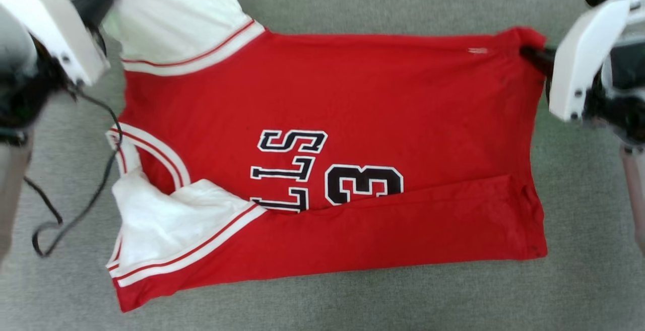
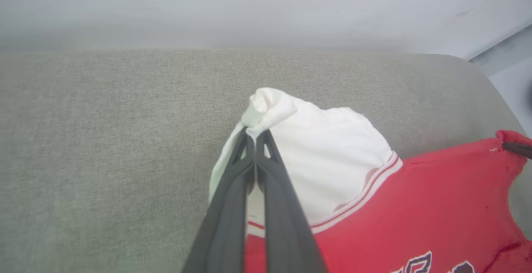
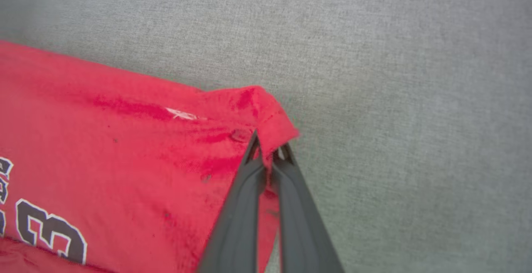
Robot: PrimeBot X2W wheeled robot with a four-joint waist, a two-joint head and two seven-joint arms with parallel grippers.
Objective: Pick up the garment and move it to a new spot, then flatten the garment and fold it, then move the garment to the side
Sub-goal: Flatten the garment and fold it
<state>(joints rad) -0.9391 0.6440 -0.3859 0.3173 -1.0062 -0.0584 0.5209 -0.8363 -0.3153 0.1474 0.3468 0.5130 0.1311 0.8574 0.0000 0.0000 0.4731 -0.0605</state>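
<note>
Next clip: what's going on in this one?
A two-armed robot is handling a red jersey spread across a grey fabric surface. Its left jaws are shut on the far white sleeve, and its right jaws are shut on the far hem corner. The near long side is folded over the body, covering part of the lettering, so the fold looks partly done; the far side lies unfolded.

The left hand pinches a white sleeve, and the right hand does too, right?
Not quite. The left hand does pinch a white sleeve, but the right hand pinches a red corner of the shirt, as the right wrist view shows.
</note>
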